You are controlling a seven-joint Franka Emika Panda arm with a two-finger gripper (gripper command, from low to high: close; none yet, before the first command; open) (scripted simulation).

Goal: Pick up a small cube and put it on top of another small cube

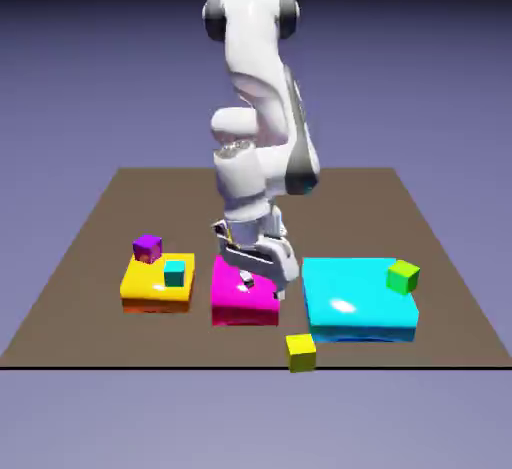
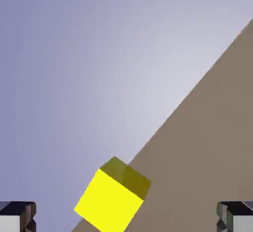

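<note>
No readable markings anywhere.

No lettering, numerals, logos or signs on anything in either view: the white arm [image 1: 262, 107], the brown table [image 1: 100, 227], the yellow cube [image 1: 300, 351], the purple cube [image 1: 147, 248], the teal cube [image 1: 175, 273], the green cube [image 1: 403, 276], and the yellow slab [image 1: 140, 287], magenta slab [image 1: 228, 295] and cyan slab [image 1: 350, 302] all show plain, unmarked faces.
</note>
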